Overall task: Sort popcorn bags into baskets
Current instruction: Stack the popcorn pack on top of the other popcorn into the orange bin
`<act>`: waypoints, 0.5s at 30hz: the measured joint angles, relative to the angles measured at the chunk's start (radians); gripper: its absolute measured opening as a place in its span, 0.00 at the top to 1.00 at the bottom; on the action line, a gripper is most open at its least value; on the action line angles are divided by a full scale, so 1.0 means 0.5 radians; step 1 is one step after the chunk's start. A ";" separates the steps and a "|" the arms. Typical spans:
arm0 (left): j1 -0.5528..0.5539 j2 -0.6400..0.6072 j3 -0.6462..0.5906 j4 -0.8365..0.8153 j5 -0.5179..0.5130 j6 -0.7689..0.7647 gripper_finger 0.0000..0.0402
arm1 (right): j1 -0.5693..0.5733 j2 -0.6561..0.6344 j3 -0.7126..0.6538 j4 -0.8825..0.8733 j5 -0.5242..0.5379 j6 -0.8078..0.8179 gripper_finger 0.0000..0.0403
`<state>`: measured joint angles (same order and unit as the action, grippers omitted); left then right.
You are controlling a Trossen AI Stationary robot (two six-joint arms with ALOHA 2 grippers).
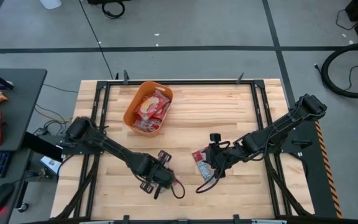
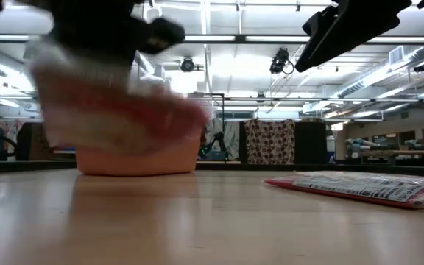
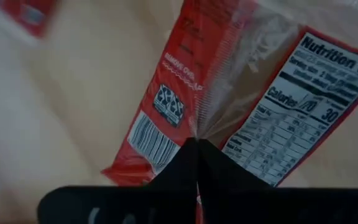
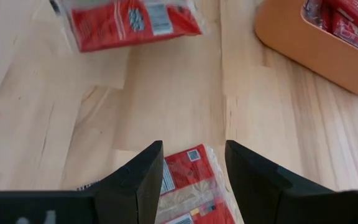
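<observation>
The orange basket (image 1: pixel 130 113) stands far-left of the table's middle with several red popcorn bags (image 1: pixel 152 107) lying in it. My left gripper (image 1: pixel 161 177) is near the near edge, shut on one red-and-white bag (image 3: pixel 229 81). That bag shows as a blur in the low view (image 2: pixel 116 110), in front of the basket (image 2: pixel 138 160). My right gripper (image 4: pixel 193 168) is open above another bag (image 4: pixel 191 186) lying flat on the table (image 1: pixel 201 163), a finger on either side and clear of it. My left gripper pinches the bag between its two shut fingers (image 3: pixel 185 163), on the clear wrapper between the barcode panel and the nutrition panel (image 3: pixel 199 124). In the low view the bag hangs below the gripper, lifted clear of the table.
The bag held by my left gripper also shows far off in the right wrist view (image 4: pixel 132 22). The basket wall (image 4: pixel 303 46) lies beyond my right gripper. Bare wood lies between the two grippers and the basket. A dark frame rail (image 1: pixel 260 112) borders the tabletop.
</observation>
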<state>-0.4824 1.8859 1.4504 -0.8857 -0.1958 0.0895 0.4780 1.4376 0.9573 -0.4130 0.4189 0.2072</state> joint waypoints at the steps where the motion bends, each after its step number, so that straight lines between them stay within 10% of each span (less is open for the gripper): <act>1: 0.016 -0.027 0.017 -0.011 -0.014 -0.005 1.00 | 0.000 0.000 0.000 -0.005 0.006 0.000 0.56; 15: 0.471 -0.419 0.193 -0.080 -0.432 -0.407 1.00 | 0.000 0.000 0.000 -0.027 0.067 0.000 0.56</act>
<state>-0.2470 1.6763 1.5471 -0.9257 -0.4116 -0.1139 0.4778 1.4376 0.9573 -0.4267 0.4522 0.2070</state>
